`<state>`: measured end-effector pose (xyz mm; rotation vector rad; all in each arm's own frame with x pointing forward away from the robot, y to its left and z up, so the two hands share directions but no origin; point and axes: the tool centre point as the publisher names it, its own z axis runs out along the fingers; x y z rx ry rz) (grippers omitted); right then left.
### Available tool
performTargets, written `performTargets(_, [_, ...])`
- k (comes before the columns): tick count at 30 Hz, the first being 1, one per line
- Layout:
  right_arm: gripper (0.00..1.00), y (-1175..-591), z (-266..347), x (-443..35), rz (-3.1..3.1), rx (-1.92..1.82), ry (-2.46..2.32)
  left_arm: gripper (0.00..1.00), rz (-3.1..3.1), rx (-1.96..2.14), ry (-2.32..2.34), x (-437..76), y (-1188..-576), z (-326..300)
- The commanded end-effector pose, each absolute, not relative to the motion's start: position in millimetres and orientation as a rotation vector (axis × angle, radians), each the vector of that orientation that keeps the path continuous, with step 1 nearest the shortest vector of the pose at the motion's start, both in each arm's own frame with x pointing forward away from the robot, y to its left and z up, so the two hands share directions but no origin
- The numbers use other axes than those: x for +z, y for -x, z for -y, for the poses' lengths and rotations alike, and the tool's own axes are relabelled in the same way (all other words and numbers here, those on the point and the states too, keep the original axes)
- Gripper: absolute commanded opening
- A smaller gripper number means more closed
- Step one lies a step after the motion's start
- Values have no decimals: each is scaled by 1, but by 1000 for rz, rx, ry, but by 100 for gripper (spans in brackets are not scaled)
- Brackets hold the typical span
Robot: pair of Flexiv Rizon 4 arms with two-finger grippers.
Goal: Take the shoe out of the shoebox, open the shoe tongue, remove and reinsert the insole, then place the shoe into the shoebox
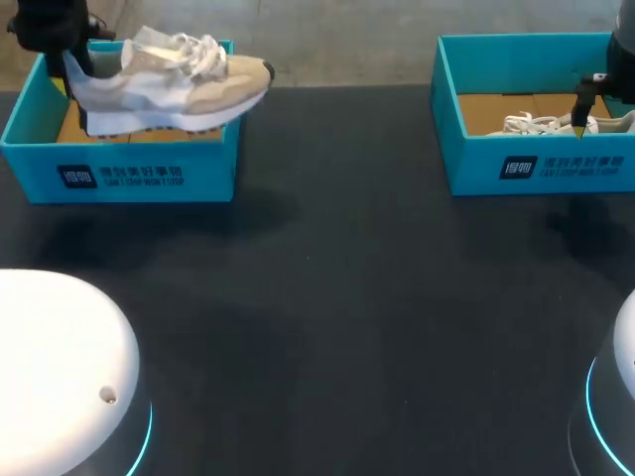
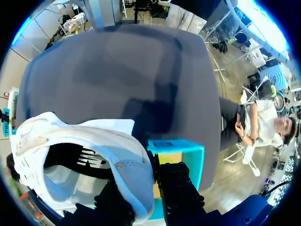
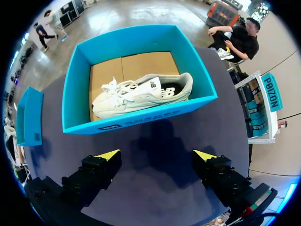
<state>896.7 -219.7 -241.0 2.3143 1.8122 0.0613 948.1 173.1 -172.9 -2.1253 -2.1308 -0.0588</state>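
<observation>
Over at about 10 o'clock on the dark table (image 1: 327,297) sits the left shoebox (image 1: 119,174), teal with a cardboard floor. The left gripper (image 1: 74,74) is above its far left corner, clamped on the heel of a beige shoe (image 1: 169,84). The shoe is held roughly level above the box, toe pointing toward 3 o'clock and jutting past the box's right wall. Whether the sole brushes the front rim is hard to tell from the head view. In the left wrist view the heel collar of the beige shoe (image 2: 80,150) is pinched between the left gripper's (image 2: 146,197) 2 dark fingers, with a corner of the left shoebox (image 2: 181,148) showing beneath.

At 2 o'clock stands the right shoebox (image 1: 536,164), and a white shoe (image 1: 541,124) lies on its side inside. The right gripper (image 1: 580,109) hangs over it. From the right wrist view, the right gripper (image 3: 157,154) has its 2 yellow fingertips (image 3: 108,154) spread wide with nothing between them. The right shoebox (image 3: 75,94) and the white shoe (image 3: 141,94) lie ahead of them.
</observation>
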Motion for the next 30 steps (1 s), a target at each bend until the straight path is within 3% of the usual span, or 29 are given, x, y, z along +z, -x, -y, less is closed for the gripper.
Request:
performTargets(1, [100,-897,220,-241,-1811,63,-2315,0,2215,-298,2228,-171,-901,-163])
performTargets(30, [100,-897,220,-241,-1811,63,-2315,0,2125,-23,2275,-201,-799,-24])
